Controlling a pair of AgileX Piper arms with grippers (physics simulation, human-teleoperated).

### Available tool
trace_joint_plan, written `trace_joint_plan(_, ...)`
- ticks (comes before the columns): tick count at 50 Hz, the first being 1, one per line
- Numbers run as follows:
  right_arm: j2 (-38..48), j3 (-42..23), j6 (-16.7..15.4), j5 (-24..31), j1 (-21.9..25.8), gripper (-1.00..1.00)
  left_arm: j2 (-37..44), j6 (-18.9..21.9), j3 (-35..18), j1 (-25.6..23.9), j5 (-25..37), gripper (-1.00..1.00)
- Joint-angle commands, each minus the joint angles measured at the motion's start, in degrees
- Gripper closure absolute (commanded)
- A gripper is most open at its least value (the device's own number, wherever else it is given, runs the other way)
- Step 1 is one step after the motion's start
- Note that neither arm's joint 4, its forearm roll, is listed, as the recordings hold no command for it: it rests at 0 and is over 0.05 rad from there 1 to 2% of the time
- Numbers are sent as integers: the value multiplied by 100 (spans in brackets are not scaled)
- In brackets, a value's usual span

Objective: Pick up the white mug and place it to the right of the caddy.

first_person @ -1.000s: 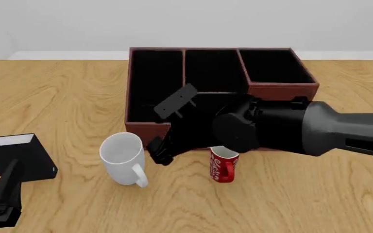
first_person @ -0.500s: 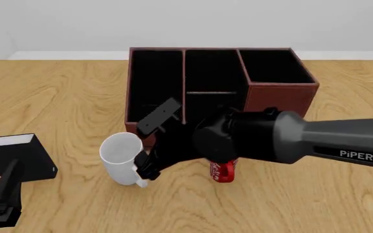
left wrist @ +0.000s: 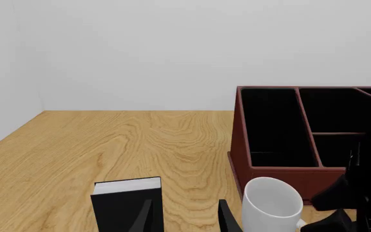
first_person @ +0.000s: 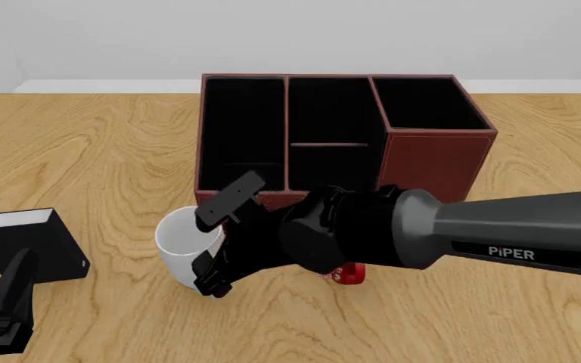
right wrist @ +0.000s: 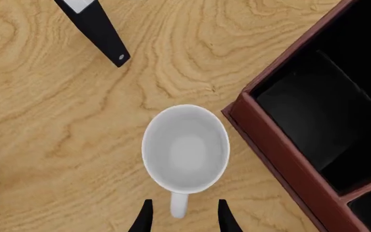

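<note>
**Right pincer spread over the white mug's handle**

Directly above the white mug [right wrist: 185, 147], the right pincer [right wrist: 181, 217] hangs with its two fingers spread, one on each side of the mug's loop handle; I cannot tell whether they touch it. In the front view the right pincer [first_person: 209, 276] and its arm cover the mug's near side. The white mug [first_person: 184, 240] stands upright on the desk [first_person: 99, 151], just in front of the caddy [first_person: 437, 151] at its left front corner, the two close but apart in the wrist view. Bare wood lies open to the mug's left and front. A red mug [first_person: 349, 275] is mostly hidden under the right arm. The black box [first_person: 23, 246] sits well to the left, near the front edge, with the left pincer [left wrist: 184, 217] beside it, fingers apart and holding nothing.
</note>
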Motion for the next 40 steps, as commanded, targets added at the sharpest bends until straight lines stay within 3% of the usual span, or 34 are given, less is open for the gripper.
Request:
trace_joint_plan(1, 312, -40, 279, -178, 149, -100, 0, 0, 0, 0, 0, -100)
trace_joint_plan(40, 531, 51, 291, -188, 54, -100, 0, 0, 0, 0, 0, -100)
